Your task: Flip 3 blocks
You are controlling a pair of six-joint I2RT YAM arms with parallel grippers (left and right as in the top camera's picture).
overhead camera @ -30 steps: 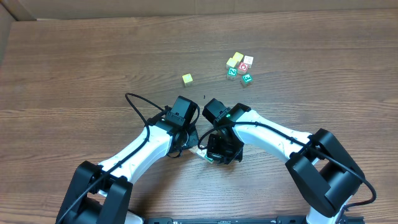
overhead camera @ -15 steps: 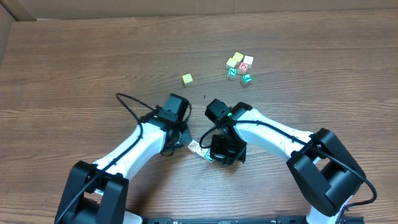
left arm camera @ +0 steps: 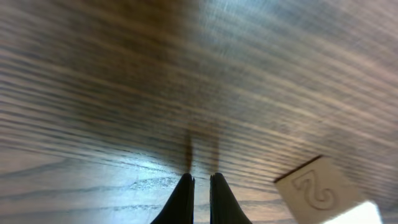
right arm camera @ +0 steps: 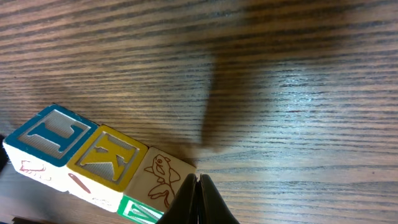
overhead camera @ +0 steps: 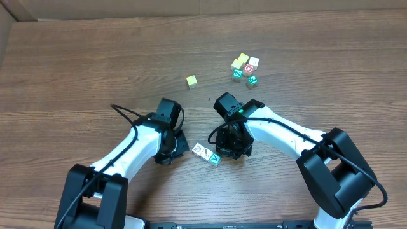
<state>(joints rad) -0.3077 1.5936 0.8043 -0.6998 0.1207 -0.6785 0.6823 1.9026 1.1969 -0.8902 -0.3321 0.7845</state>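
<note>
While the left arm (overhead camera: 133, 146) reaches in from the near edge of the tabletop (overhead camera: 76, 63), its jaws are shut on nothing, low over bare wood just left of the blocks. From the left wrist, the fingers (left arm camera: 185, 199) stand side by side, nearly touching. A pale block (left arm camera: 317, 190) with a curly embossed mark lies to their right, apart from them.

Farther back, near the tabletop's middle, a yellow cube (overhead camera: 191, 81) sits alone.

The three blocks lie in a short slanted row by the near edge, between the two arms. A white block (overhead camera: 200, 150) comes first, then a second white block (overhead camera: 207, 154) against it, then a teal block (overhead camera: 215, 159). From the right wrist the row shows a blue-framed letter face (right arm camera: 53, 138), a yellow K face (right arm camera: 112, 155) and a fish drawing (right arm camera: 163, 179).

The right arm (overhead camera: 280, 133) comes in from the near right corner. Its jaws are also closed and empty, tips down at the fish-faced end of the row; whether they touch it I cannot tell.

A cluster of cubes (overhead camera: 245, 69) sits toward the far right, well apart.
</note>
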